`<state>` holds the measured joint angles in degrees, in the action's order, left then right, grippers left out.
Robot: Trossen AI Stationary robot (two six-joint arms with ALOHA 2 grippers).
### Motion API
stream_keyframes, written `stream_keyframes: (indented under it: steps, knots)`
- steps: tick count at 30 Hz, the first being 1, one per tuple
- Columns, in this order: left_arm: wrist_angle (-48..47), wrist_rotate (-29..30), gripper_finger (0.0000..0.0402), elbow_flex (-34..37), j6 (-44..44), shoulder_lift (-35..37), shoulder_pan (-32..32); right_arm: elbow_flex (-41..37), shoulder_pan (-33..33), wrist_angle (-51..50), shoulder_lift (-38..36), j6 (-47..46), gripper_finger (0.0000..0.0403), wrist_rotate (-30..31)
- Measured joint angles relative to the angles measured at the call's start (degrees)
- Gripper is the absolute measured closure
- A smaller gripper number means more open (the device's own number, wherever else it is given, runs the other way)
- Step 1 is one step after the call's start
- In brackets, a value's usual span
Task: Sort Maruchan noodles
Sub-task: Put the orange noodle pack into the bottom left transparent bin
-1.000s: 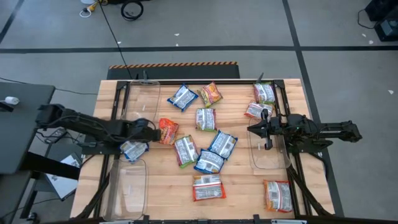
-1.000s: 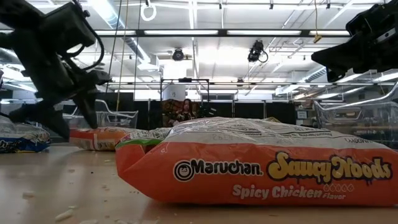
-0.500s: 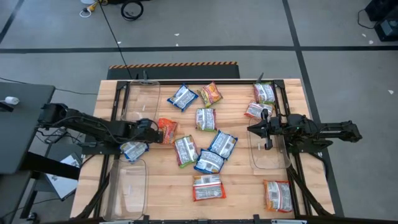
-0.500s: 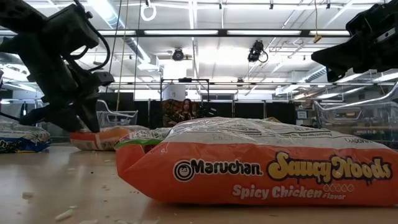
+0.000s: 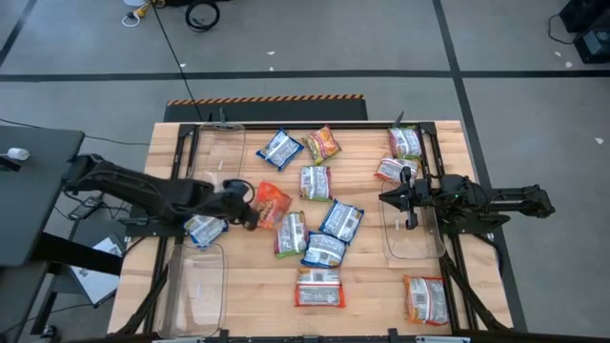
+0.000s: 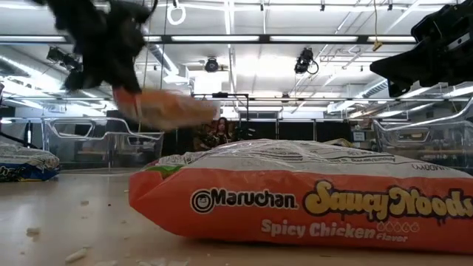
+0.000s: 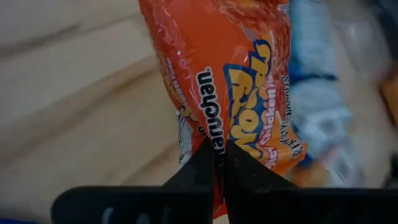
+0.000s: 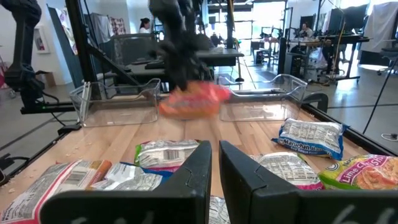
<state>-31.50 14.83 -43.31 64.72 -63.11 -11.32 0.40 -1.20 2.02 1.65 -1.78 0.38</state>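
Left gripper (image 7: 217,152) jaws pinch an orange packet (image 5: 271,203) above the desk (image 5: 362,286); right gripper (image 5: 404,197) jaws look nearly shut, seemingly empty.

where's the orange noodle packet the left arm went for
The flat orange plastic Maruchan noodle packet hangs off the table, pinched in the left claw; in the high view it is left of centre, left of the cluster of blue-white packets.

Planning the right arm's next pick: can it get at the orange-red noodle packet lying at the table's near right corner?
Probably yes. That orange-red flat plastic noodle packet lies alone on bare wood with nothing on it, and the right end effector holds nothing.
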Motion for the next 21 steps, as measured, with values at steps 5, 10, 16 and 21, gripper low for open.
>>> stream_keyframes:
  steps: [5, 10, 16, 21]
  knots:
    - [-19.7, 2.3, 0.0387, -16.6, -16.7, -0.3, -7.1, 0.0, 0.0, 0.0, 0.0, 0.0, 0.0367, 0.0]
    - [-36.9, 2.9, 0.0387, -28.3, -23.7, -1.9, -16.0, 0.0, 0.0, 0.0, 0.0, 0.0, 0.0367, 0.0]
    - [-50.9, -4.6, 0.0387, -33.2, -11.8, -6.6, -27.3, 0.0, -0.2, 1.9, 0.1, 5.2, 0.0367, 2.0]
    - [-55.6, -5.7, 0.0388, -33.3, -5.3, -12.5, -38.8, 0.0, -0.2, 4.1, 0.1, 10.4, 0.0367, 3.5]
